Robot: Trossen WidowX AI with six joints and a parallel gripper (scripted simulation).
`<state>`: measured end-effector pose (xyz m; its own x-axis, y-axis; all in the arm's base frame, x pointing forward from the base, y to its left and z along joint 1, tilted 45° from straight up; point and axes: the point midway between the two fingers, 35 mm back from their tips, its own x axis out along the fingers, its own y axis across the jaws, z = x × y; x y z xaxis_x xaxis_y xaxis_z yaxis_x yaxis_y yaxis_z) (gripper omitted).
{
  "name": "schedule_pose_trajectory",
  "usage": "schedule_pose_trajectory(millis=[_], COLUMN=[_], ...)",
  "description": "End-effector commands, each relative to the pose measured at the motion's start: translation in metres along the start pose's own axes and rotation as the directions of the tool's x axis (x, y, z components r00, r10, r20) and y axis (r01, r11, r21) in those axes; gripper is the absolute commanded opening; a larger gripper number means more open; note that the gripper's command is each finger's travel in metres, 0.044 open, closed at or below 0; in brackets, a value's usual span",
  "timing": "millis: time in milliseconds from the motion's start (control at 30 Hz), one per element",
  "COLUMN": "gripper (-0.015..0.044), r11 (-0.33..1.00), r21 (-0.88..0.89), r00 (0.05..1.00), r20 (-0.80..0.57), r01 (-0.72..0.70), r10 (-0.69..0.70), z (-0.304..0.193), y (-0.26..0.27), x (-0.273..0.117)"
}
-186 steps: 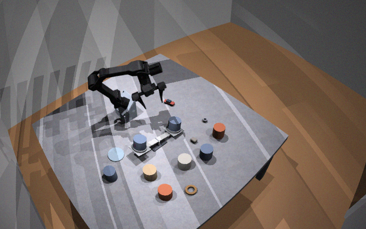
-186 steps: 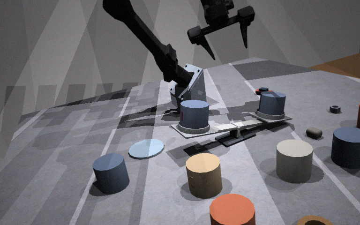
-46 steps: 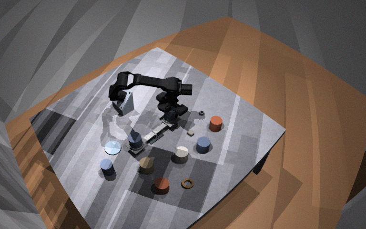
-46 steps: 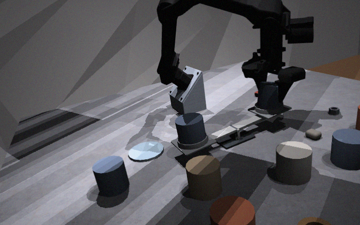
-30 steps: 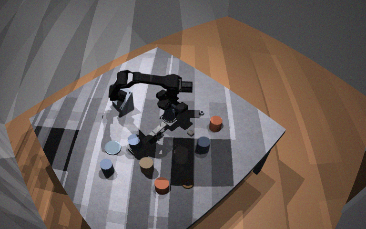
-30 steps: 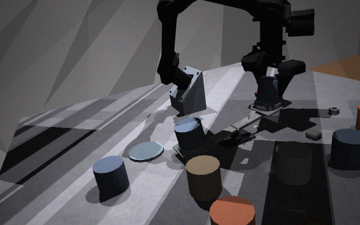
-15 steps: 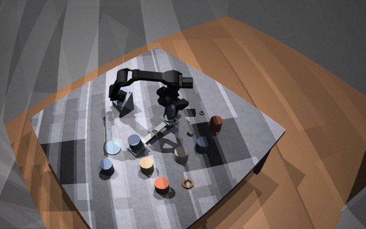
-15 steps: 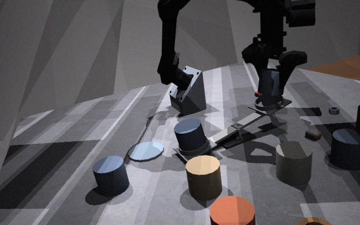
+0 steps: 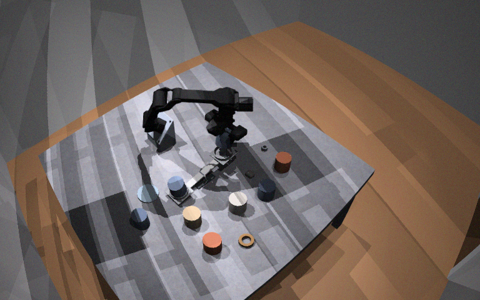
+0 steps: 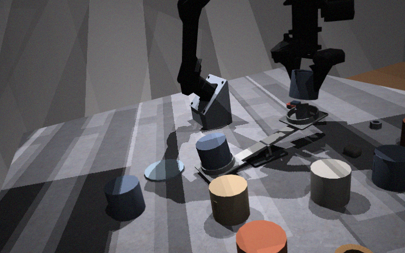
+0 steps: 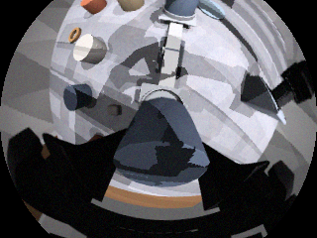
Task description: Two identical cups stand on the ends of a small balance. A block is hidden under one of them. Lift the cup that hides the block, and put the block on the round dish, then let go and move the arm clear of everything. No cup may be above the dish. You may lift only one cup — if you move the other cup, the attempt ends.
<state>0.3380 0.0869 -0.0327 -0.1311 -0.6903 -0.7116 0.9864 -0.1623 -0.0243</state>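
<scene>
Pinching dark-blue cup (image 10: 303, 84), gripper (image 10: 305, 73) holds it off balance (image 10: 269, 140), above far pad. Small block (image 10: 293, 103) sits just behind that pad's ring. Other cup (image 10: 213, 151) on near pad, round dish (image 10: 164, 169) beside it.

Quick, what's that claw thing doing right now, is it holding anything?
End effector: closed on the dark blue cup, held up above the balance pad.
</scene>
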Motion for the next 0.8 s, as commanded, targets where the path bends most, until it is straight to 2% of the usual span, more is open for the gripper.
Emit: schedule_pose_trajectory(millis=[0,567,767], gripper=[0.0,0.0,0.0], r11=[1.0,1.0,1.0], r21=[0.007,0.007,0.0], r00=[1.0,1.0,1.0], r20=[-0.011,-0.01,0.002], r01=[-0.009,-0.008,0.0], r10=[0.009,0.008,0.0], z=[-0.002,0.0,0.002], y=[0.0,-0.004,-0.004], x=[-0.01,-0.032,-0.024])
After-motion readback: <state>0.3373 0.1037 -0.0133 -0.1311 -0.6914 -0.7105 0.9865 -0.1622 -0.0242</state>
